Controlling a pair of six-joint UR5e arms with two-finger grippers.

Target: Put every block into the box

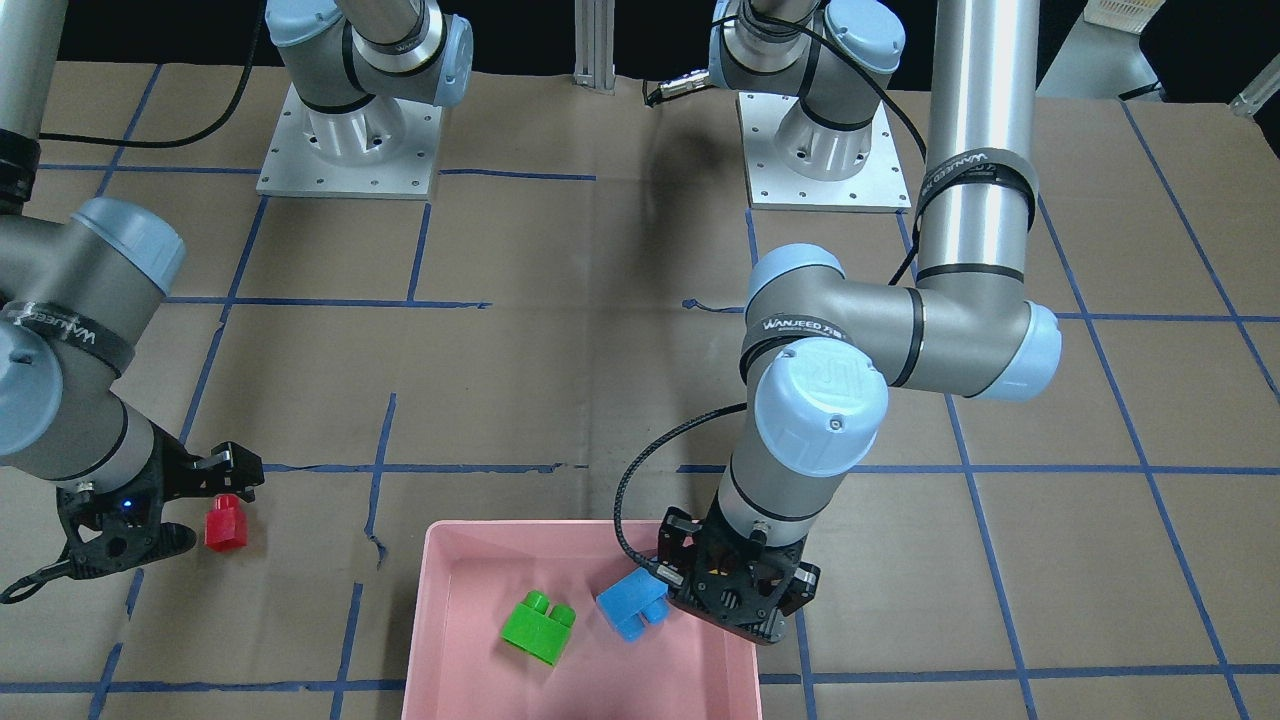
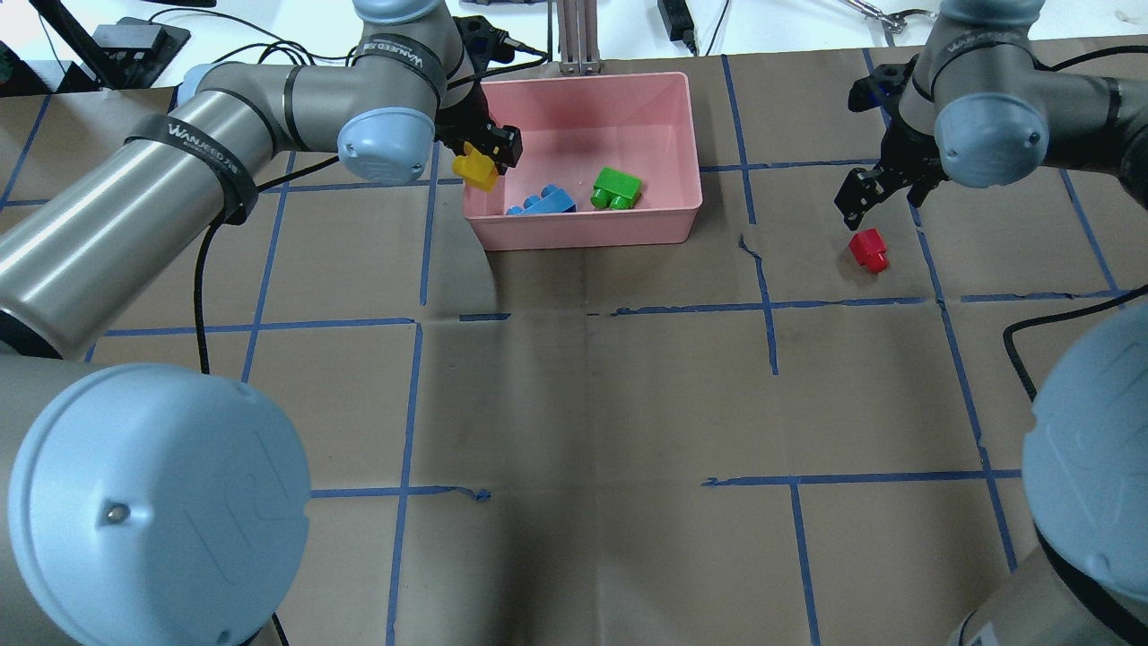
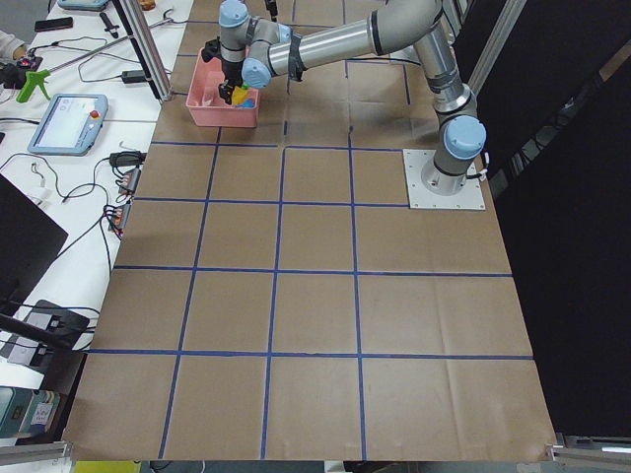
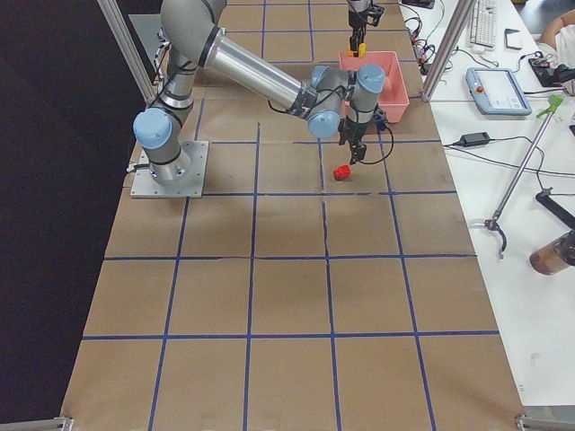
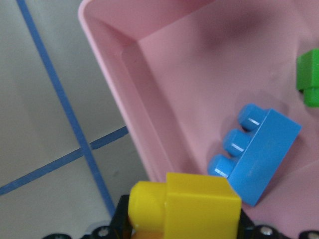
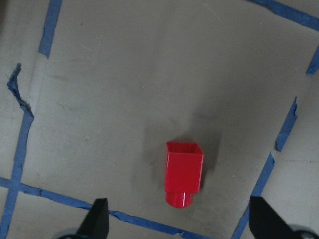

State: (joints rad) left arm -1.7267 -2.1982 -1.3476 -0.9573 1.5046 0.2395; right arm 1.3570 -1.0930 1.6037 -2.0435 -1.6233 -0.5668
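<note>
Jaws apart, the right gripper [image 2: 872,199] hangs over the red block [image 2: 868,248]; left gripper's [image 2: 489,154] jaws clamp the yellow block [image 2: 475,170].

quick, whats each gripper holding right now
Left gripper: closed on the yellow block.
Right gripper: open, empty, near the red block.

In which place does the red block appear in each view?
Front-facing: red block at lower left.
Overhead: right of the pink box, at.
Exterior left: not visible.
Exterior right: upper centre.
Left wrist: not in it.
Right wrist: lower centre.
Shared landmark: the right gripper next to it, jaws open.
</note>
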